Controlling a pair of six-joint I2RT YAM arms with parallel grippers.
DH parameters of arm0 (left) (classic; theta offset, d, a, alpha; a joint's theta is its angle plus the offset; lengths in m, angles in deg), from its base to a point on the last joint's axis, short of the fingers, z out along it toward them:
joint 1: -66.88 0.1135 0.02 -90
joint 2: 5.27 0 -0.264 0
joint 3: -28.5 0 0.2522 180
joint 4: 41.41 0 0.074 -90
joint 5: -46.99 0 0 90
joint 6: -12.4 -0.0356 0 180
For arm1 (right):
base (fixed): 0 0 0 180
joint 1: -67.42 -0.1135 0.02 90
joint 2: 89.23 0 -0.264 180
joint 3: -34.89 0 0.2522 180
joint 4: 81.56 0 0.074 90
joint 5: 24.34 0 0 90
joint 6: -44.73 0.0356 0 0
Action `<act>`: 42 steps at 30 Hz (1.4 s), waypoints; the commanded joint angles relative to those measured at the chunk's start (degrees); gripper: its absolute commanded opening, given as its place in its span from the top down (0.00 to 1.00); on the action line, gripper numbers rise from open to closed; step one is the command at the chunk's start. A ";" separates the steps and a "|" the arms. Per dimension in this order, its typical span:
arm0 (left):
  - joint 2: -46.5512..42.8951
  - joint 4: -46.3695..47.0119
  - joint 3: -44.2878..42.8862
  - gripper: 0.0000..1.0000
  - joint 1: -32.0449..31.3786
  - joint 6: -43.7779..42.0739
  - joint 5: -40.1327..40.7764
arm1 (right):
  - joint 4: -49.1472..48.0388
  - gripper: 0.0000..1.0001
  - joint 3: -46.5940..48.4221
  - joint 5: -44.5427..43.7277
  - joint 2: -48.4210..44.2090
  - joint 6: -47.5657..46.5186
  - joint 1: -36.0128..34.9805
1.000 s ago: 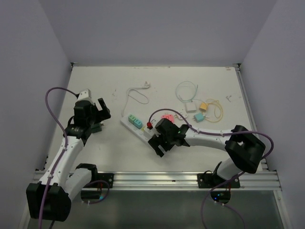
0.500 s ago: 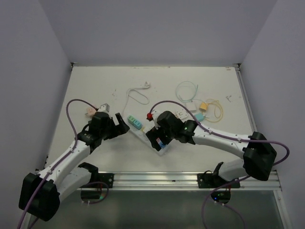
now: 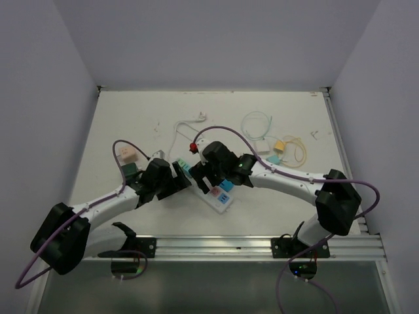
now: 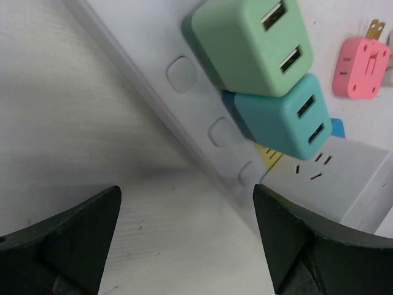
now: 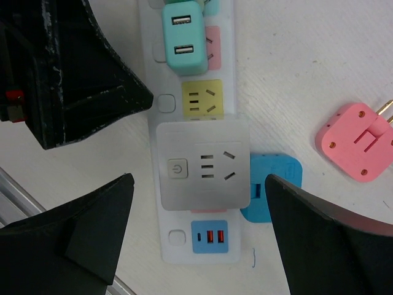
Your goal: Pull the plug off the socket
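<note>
While both pairs of jaws gape wide and empty, my right gripper (image 5: 196, 243) hangs over the white adapter plug (image 5: 202, 166) seated in the power strip (image 5: 176, 238); my left gripper (image 4: 187, 239) hovers alongside its edge.

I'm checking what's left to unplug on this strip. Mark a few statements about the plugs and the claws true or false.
1. The left claw and the right claw both stand open, holding nothing. True.
2. The pink adapter is plugged into the socket. False: it lies loose on the table, prongs showing.
3. A white square plug with a power button sits on the socket. True.
4. The teal cube lies loose beside the socket. False: it is seated on the socket, next to the green cube.
</note>
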 commanded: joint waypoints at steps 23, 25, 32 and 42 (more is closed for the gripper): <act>11.54 6.86 0.60 0.27 -5.04 6.64 6.30 | -5.32 0.40 0.61 -1.13 6.61 -1.10 -0.28; 12.15 5.90 0.51 0.32 -5.12 6.81 6.74 | -5.06 0.50 0.53 -1.04 6.44 -1.01 -0.28; 13.56 1.50 -0.19 0.50 -5.74 7.16 8.85 | -4.27 0.89 1.67 0.01 4.86 -0.40 -0.28; 17.51 -3.15 -0.80 0.57 -6.27 8.30 11.22 | -5.05 1.00 5.18 0.36 2.57 1.18 -0.28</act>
